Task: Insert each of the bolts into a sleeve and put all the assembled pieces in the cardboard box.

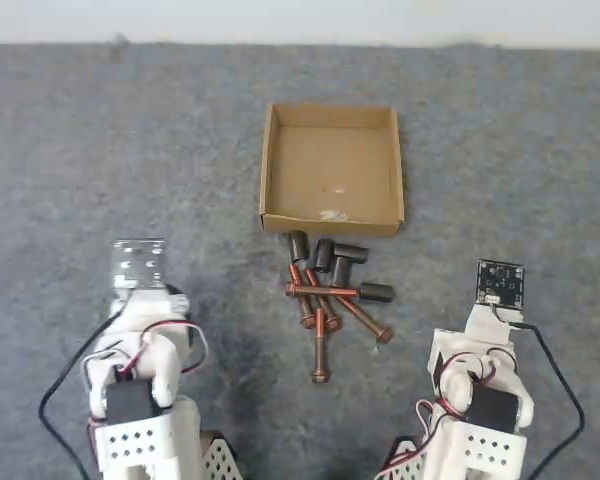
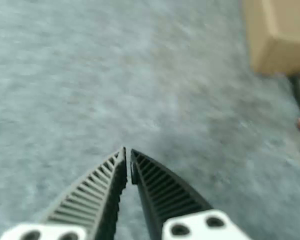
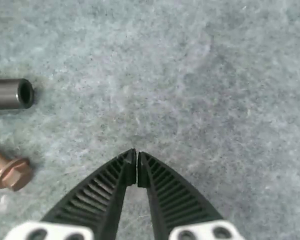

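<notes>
My left hand (image 2: 127, 155) and right hand (image 3: 136, 156) are pinched together, holding nothing. Bolts (image 1: 321, 345) and sleeves (image 1: 377, 293) lie heaped at six o'clock of the cardboard box (image 1: 330, 224); nothing boxed yet, I judge.

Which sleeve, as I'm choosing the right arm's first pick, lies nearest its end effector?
The lone sleeve at the pile's right-hand edge, toward the right end effector; the others cluster by the cardboard box.

Box (image 1: 330, 222) top centre on grey carpet (image 1: 130, 150), open side up. Copper bolts (image 1: 320, 345) and dark sleeves (image 1: 377, 293) in crossed jumble just below front wall, a few sleeves butting bolt ends, can't tell if slid on. Left arm (image 1: 140, 400) and right arm (image 1: 485, 400) low at either side, well apart from pile.
</notes>
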Controlling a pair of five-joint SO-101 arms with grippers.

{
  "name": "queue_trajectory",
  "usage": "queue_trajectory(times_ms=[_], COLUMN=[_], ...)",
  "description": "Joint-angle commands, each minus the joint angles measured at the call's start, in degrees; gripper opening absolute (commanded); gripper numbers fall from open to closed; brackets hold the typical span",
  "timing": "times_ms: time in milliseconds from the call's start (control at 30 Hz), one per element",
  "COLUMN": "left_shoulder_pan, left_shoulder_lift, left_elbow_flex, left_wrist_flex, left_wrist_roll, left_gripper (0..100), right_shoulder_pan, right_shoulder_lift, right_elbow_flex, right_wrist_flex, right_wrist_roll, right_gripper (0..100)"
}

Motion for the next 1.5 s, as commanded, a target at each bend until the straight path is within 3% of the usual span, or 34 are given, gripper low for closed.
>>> queue_trajectory(times_ms=[0,167,333,567,833,967,1267,1467], left_shoulder_pan=[-5.71,-6.07,-5.8,-6.33,-4.92,-4.48,-0.88,3.43], left_shoulder_lift=[-0.97,-0.97,-0.97,-0.53,-0.44,-0.35,-0.35,3.78], left_elbow_flex=[-1.36,0.84,0.92,0.84,-1.36,-2.59,-4.44,-9.45], left_wrist_flex=[-3.87,-4.75,-4.75,-4.66,-2.64,-1.85,-0.53,-0.62], left_wrist_roll=[0.09,-0.26,-5.36,-3.34,-3.87,-2.81,-3.25,-2.9], left_gripper=[1,1,1,11,8,8,8,8], right_shoulder_pan=[-0.04,6.11,10.51,11.82,11.65,6.81,-14.55,-16.57], right_shoulder_lift=[-0.92,-0.92,-0.92,-0.92,-0.92,-0.92,-0.92,-0.92], right_elbow_flex=[0.62,0.53,-0.44,-0.18,-0.35,-0.44,-0.44,0.0], right_wrist_flex=[-0.13,-2.77,-3.3,-4.09,-4.09,-4.7,-6.29,-6.02], right_wrist_roll=[0.53,0.44,0.79,12.31,23.65,23.65,23.56,23.56], right_gripper=[0.9,0.9,0.9,0.8,0.9,0.9,0.9,0.9])
